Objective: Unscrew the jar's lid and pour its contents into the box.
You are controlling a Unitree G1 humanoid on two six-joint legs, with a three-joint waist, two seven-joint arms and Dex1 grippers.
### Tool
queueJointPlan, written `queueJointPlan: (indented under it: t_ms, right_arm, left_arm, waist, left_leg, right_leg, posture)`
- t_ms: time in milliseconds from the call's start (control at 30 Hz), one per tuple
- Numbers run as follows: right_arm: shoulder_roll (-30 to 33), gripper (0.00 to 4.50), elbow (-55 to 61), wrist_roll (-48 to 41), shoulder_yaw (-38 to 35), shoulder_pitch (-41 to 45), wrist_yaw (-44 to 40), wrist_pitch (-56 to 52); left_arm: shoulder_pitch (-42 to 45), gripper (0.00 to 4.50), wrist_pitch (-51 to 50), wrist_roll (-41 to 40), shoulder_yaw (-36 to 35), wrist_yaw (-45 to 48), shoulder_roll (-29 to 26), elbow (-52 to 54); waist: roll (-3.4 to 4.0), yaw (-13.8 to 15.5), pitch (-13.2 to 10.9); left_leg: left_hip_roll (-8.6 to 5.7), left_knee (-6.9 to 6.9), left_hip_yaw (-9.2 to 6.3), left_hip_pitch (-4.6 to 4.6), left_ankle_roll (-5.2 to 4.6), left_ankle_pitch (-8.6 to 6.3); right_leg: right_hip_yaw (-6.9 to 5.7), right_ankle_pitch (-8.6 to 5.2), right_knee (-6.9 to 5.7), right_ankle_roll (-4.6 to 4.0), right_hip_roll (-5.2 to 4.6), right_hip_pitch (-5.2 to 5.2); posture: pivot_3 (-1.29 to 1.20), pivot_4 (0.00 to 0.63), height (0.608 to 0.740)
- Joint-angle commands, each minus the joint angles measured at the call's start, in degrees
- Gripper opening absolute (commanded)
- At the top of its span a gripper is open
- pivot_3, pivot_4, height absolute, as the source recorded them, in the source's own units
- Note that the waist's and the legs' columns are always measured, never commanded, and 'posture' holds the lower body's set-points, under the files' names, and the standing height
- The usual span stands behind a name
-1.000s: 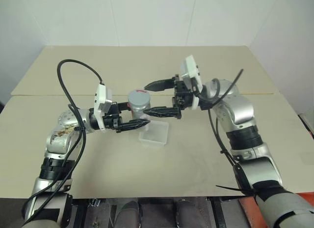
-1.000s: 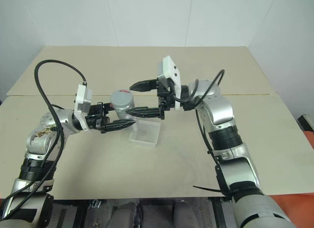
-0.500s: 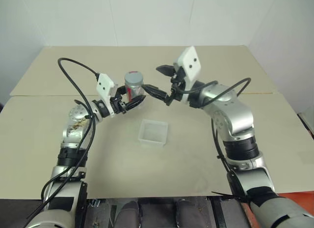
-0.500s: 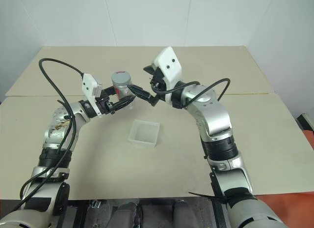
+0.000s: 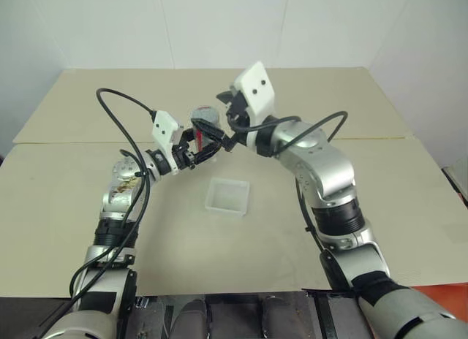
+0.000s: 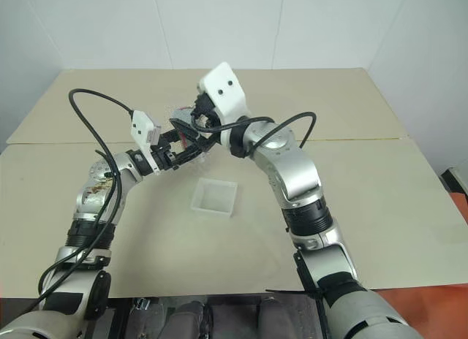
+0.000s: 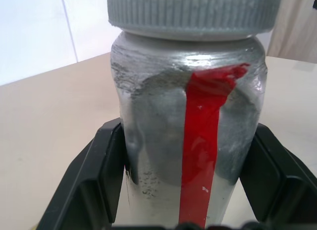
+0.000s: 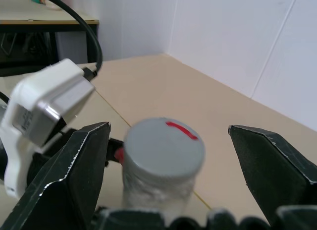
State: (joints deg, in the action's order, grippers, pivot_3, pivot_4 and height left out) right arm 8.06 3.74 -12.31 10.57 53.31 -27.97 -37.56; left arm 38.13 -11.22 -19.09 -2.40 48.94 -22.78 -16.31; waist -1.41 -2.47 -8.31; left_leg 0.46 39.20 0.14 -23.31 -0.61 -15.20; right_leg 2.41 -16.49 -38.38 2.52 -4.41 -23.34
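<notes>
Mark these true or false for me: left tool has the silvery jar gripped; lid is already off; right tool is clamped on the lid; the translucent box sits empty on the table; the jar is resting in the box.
1. The left tool grips the silvery-grey cylindrical jar with the red stripe. True.
2. The round ribbed grey lid is already off. False: it sits on the jar.
3. The right tool is clamped on the lid. False: its fingers stand open on either side, apart from it.
4. The shallow translucent-white square box sits on the table with nothing visible inside. True.
5. The jar rests in the box. False: it is held up, behind the box.
</notes>
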Motion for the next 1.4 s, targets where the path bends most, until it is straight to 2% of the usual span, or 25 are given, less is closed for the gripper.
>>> queueJointPlan:
  t_ms: [33,500,1400]
  right_arm:
    - [-0.91,4.44,-0.20,0.80,-0.16,2.38,1.33,0.21]
    - [-1.22,4.44,-5.88,2.78,-0.55,4.28,2.05,1.33]
    - [2.74,4.44,-0.20,0.56,-2.37,0.67,-0.21,-0.18]
  left_arm:
    - [0.57,2.90,0.37,-0.48,-0.37,0.17,-0.21,2.70]
    - [0.26,2.90,-0.04,-0.99,-0.78,1.00,-0.69,3.76]
    - [-0.83,2.90,-1.96,-3.91,-3.19,-0.51,-0.62,4.83]
  waist:
    - [0.00,-0.02,0.00]
    - [0.00,-0.12,0.00]
    - [0.00,-0.07,0.00]
  left_leg:
    - [0.00,0.00,0.00,0.01,0.01,0.00]
    - [-0.03,0.00,-0.01,0.01,0.05,0.03]
    - [-0.02,0.00,-0.01,0.01,0.05,0.03]
  right_leg:
    - [0.00,0.00,-0.01,0.00,0.00,0.00]
    - [0.00,0.00,-0.08,0.00,-0.01,-0.04]
    - [0.00,0.00,-0.09,0.00,-0.02,-0.04]
  posture:
    - [0.00,0.150,0.740]
    - [0.00,0.150,0.740]
    - [0.00,0.150,0.740]
